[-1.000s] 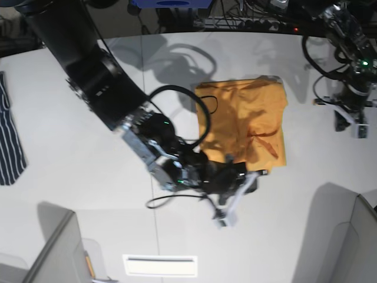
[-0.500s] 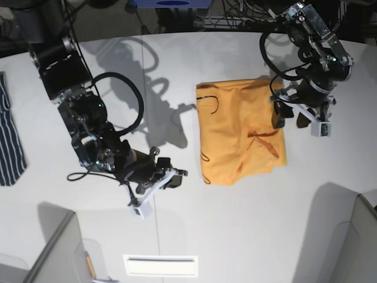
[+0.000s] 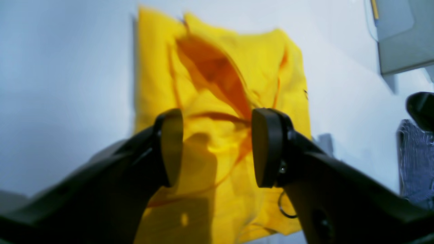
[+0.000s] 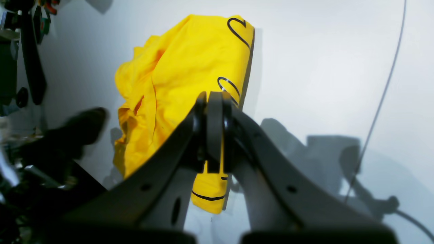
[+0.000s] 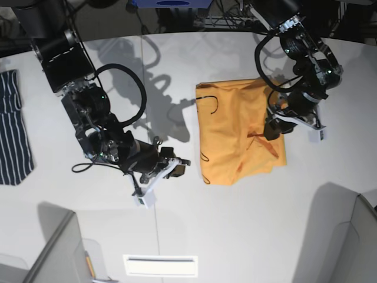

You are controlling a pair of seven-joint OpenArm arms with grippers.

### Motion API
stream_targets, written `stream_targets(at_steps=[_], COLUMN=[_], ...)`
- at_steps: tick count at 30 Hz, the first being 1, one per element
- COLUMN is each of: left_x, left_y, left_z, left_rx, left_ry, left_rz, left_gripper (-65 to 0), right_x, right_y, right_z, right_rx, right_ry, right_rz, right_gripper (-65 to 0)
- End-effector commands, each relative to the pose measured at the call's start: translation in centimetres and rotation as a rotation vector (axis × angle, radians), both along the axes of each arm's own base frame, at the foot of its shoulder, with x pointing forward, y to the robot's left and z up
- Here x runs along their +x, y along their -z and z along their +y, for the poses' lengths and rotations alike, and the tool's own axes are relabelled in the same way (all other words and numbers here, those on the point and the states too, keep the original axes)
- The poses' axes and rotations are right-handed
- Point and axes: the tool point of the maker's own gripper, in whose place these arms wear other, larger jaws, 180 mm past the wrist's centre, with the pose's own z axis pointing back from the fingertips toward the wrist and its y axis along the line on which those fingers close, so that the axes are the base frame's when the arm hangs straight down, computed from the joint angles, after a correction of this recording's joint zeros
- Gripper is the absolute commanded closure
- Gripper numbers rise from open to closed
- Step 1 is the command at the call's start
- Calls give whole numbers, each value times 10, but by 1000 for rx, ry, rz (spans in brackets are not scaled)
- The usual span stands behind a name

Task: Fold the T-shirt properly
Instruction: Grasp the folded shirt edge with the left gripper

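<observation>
The orange-yellow T-shirt lies folded into a rough rectangle on the white table, with creases near its right edge. My left gripper hovers over that right edge. In the left wrist view the left gripper stands open, the T-shirt showing between its fingers and nothing held. My right gripper sits left of the shirt's lower left corner, apart from the cloth. In the right wrist view the right gripper is shut and empty, with the T-shirt beyond it.
A dark navy striped garment lies at the table's left edge and shows in the left wrist view too. Grey panels stand at the front left and front right. Cables run along the back edge.
My right gripper has pulled away from the shirt's lower edge to the left. The left arm has swung in from the far right over the shirt's right edge and opened its jaws.
</observation>
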Motion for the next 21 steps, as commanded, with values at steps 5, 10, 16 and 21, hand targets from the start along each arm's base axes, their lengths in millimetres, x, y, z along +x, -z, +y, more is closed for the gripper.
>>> stream_targets(at_steps=[5, 10, 16, 21], left_x=[22, 36, 51, 57], left_y=[-11, -16, -9, -10], left_z=[-1, -35, -52, -58], left_rx=[-53, -76, -153, -354], left_ry=[-77, -10, -39, -116], left_rz=[-90, -121, -101, -92], left_gripper=[-306, -306, -306, -303], right_x=[9, 8, 8, 9], right_y=[-17, -17, -17, -17], right_z=[2, 2, 3, 2], right_rx=[20, 21, 22, 20], right_ry=[-3, -4, -5, -4], right_rz=[-54, -51, -51, -51], right_gripper=[0, 0, 0, 0])
